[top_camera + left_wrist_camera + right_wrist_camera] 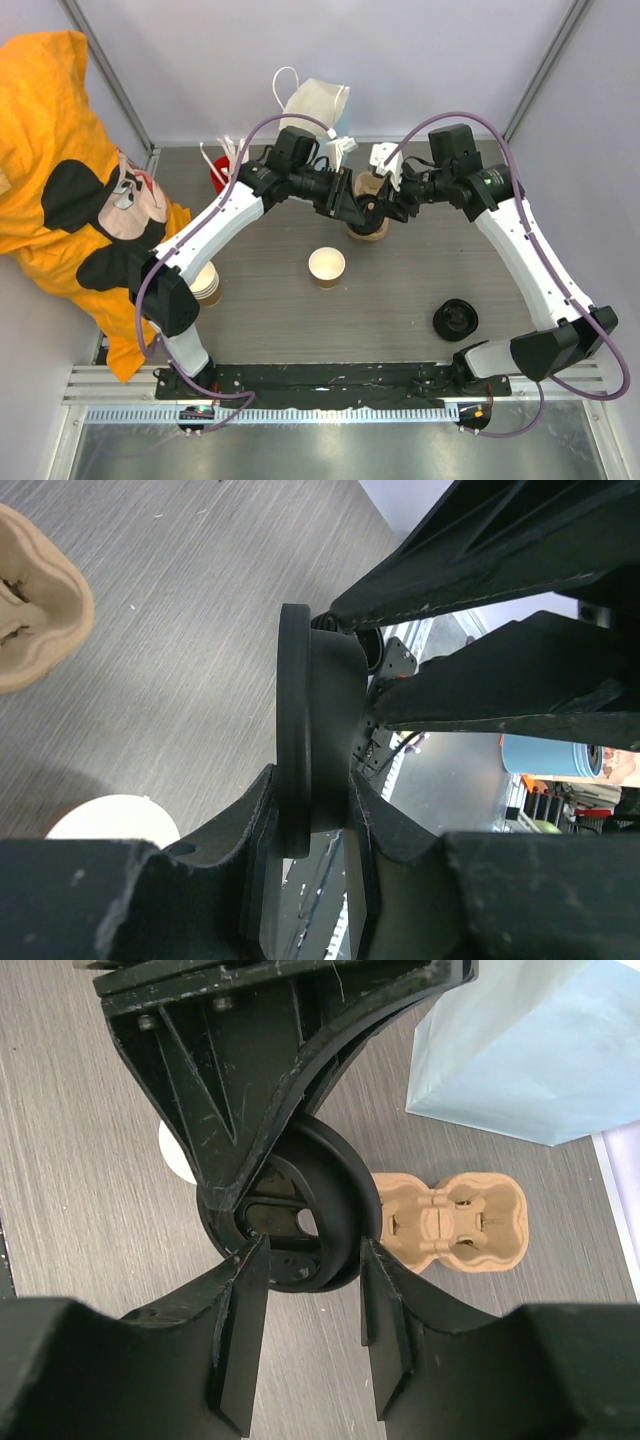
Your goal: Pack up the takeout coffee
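While the two arms meet over the middle of the table, the packing itself has not begun. The left gripper (312,790) is clamped on a black lid (300,710), holding it on edge. The right gripper (310,1252) has its fingers set in front of one face of the same lid from the opposite direction. Whether the right jaws already press on it or are only close to it cannot be told (neither contact nor a gap can be read). It looks like a hand-over of the lid from one arm to the other, though that is a judgement.

The takeout coffee cup (327,267) stands upright and open on the table, nearer the arm bases than the meeting grippers, with no lid on it. Below the grippers lies a pulp cup carrier (450,1222) with nothing in its wells, and the pale blue paper bag (520,1050) stands beyond it at the far edge. A second loose lid (455,320) lies well apart to the right, and a stack of lidless cups (206,284) stands by the left arm.

As far as can be seen, nothing is finished. The lid has yet to go on the cup, and the closed cup has yet to go into the carrier or the bag.
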